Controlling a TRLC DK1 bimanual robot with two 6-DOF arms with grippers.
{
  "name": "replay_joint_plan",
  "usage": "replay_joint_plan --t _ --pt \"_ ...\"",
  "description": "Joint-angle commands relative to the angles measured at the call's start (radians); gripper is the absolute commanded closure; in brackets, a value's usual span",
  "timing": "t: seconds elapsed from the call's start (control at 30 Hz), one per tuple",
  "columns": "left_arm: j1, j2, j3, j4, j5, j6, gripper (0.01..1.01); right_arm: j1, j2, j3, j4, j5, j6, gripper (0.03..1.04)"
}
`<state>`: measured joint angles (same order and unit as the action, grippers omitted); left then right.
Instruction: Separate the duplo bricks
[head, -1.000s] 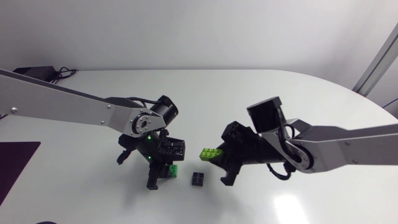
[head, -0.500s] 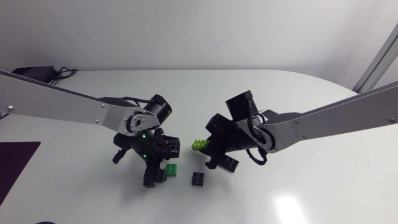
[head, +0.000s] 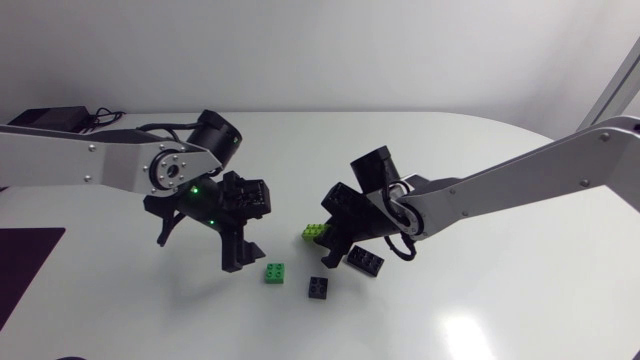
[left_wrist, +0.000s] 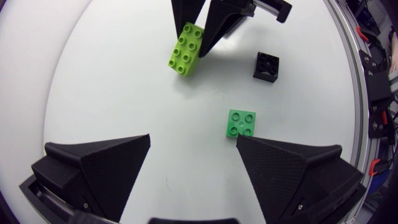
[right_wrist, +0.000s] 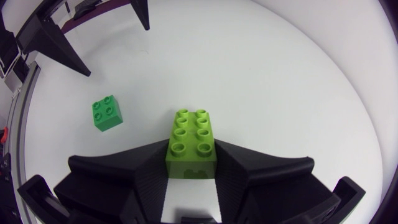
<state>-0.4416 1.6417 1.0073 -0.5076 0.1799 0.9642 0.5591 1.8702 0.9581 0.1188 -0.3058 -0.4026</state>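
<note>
Just below the head view's centre, the right gripper (right_wrist: 191, 165) is clenched on the lime two-by-four brick (right_wrist: 192, 140) — studs up, long axis running straight out ahead of it. The left gripper (left_wrist: 193, 138) hangs released, spread wide, near the dark green square brick (left_wrist: 241, 122) — the black brick (left_wrist: 266, 65) lies beyond.

1. The bench (head: 480, 300) is plain glossy white, with no pattern on it.
2. The long brick (right_wrist: 192, 144) is lime green, a light, yellowish shade, the same on studs and sides.
3. The small green brick (head: 274, 272) is a deeper, grassier green than the long one.
4. The black brick (head: 320, 288) is solid black all over.
5. The left end effector (left_wrist: 193, 137) and the right end effector (right_wrist: 192, 149) are both matte black.
6. The left arm (head: 110, 165) is silver-grey with black joints and shows small glowing green lights near its wrist.
7. The right arm (head: 520, 185) is silver-grey to white, also with black joints.
</note>
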Motion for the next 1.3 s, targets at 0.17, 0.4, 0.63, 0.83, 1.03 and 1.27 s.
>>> replay_joint_plan --t 0.17,0.4,0.63,0.83,1.03,1.27 --pt "0.017 -0.059 -0.061 0.023 0.009 -0.053 0.049 0.012 0.024 0.013 -0.004 0.007 0.031 0.35" --pt "0.05 -0.097 -0.078 0.027 0.012 -0.064 0.049 0.022 0.02 0.014 -0.015 0.008 0.033 0.2" --pt "0.075 -0.135 -0.084 0.032 0.018 -0.085 0.049 0.027 -0.023 0.002 -0.016 0.023 0.041 0.12" --pt "0.098 -0.195 -0.076 0.038 0.018 -0.116 0.049 0.03 -0.138 -0.035 -0.016 0.073 0.05 0.08" --pt "0.101 -0.256 -0.091 0.038 0.018 -0.168 0.049 0.021 -0.26 -0.085 -0.041 0.102 0.073 0.08" --pt "0.104 -0.324 -0.115 0.038 0.018 -0.262 0.049 -0.008 -0.448 -0.185 -0.062 0.154 0.116 0.08"
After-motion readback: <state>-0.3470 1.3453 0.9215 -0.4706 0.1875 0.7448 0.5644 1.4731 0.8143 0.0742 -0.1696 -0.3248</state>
